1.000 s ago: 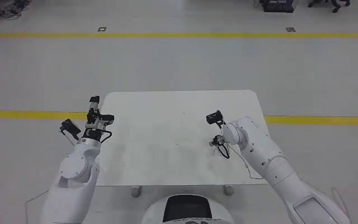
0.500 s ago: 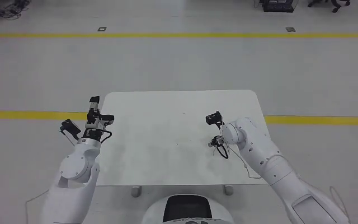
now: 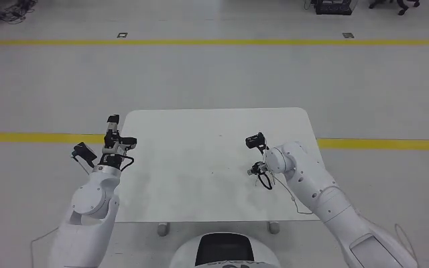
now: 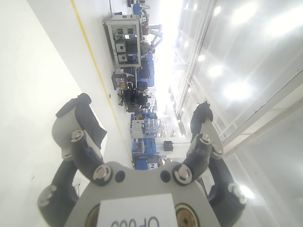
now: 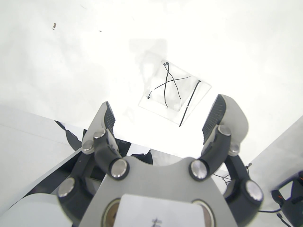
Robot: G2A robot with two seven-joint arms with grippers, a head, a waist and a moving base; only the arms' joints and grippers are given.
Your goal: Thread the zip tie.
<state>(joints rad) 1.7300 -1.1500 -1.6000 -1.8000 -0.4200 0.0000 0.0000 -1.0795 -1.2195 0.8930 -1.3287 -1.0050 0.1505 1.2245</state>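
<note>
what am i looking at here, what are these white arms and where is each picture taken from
It is a two-armed robot at a white table. The top picture looks down from a camera above its arms. The other two come from cameras on the wrists, so each shows its own gripper up close: two fingers that pinch. The left gripper is open, holds nothing and faces the room past the table's edge. The right gripper is open and empty too. It faces a clear sheet on the table, with a few black zip ties lying on it, some crossed.
</note>
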